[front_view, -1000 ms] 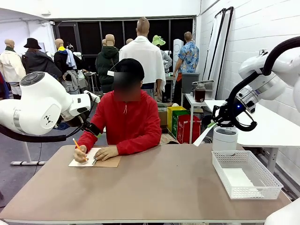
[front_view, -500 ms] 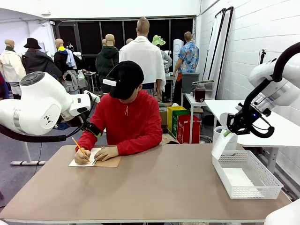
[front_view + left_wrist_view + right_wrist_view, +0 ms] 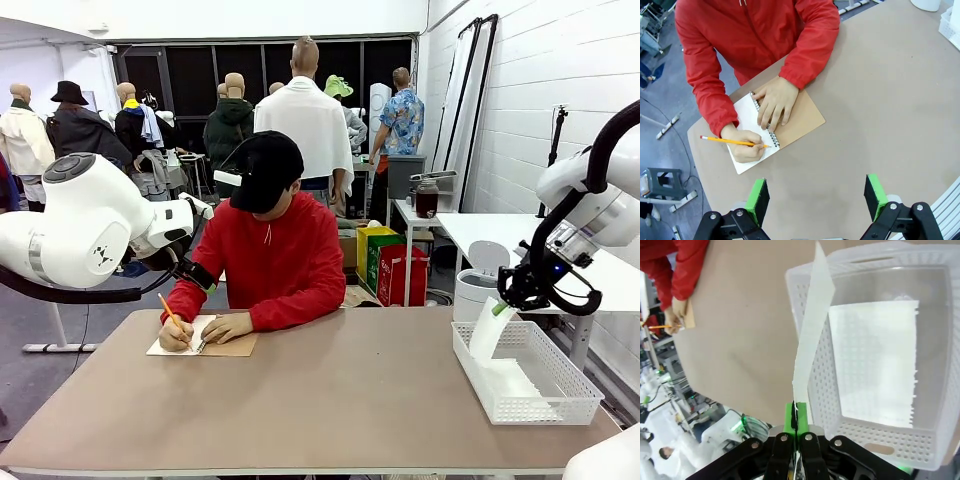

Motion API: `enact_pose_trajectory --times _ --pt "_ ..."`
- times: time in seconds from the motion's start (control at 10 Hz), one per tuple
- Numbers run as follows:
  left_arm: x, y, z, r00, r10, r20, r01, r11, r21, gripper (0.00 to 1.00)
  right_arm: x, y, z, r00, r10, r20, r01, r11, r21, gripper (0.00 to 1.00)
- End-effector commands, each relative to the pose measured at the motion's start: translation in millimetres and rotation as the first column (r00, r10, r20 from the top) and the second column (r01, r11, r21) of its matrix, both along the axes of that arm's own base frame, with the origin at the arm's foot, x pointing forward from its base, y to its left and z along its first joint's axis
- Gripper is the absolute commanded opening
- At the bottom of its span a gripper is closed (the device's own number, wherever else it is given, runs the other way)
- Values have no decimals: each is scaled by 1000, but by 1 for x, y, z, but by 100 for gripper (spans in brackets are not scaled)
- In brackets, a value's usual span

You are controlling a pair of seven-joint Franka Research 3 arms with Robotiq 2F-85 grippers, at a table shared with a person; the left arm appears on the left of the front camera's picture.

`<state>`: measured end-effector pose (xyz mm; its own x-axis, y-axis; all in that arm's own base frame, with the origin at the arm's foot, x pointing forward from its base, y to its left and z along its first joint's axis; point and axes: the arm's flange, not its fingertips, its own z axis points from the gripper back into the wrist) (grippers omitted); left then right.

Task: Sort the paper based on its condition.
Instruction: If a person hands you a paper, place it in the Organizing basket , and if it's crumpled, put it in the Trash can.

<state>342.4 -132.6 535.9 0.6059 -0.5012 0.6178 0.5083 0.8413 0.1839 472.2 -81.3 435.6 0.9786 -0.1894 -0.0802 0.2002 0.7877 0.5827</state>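
The right gripper (image 3: 499,306) is hovering just above the far end of the white plastic mesh basket (image 3: 520,410), its green pads (image 3: 788,419) pressed together and pinching the top edge of a thin plain white paper sheet (image 3: 489,337). In the right wrist view the same gripper (image 3: 795,422) is gripping that sheet (image 3: 812,325) by one end. The sheet is hanging down, bowed and edge-on, and its free end is dipping inside the basket's left wall (image 3: 805,305). A second flat white sheet (image 3: 510,379) is lying on the basket's floor, with a ragged perforated edge (image 3: 914,365) along one side.

Well to the left of the basket, at the far side of the brown tabletop (image 3: 330,400), a person in a red jacket (image 3: 750,30) is writing with a yellow pencil (image 3: 732,142) in a spiral-bound notebook with a brown card cover (image 3: 800,117). The other hand (image 3: 772,100) is pressing the page flat.

The left gripper (image 3: 816,194) is hanging above the table on the notebook side, far from the basket. Its fingers are spread wide apart and are holding nothing.
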Motion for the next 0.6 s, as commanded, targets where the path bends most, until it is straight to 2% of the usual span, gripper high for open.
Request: enact_pose_trajectory --times 0.0,0.5 --pt "0 0 0 1000 -3 4 3 1000 -1 100 -8 -8 -11 999 -32 -14 31 998 -52 0" --pt "0 0 0 1000 -3 4 3 1000 -1 100 -21 -8 -31 996 -64 -57 52 980 -192 0"
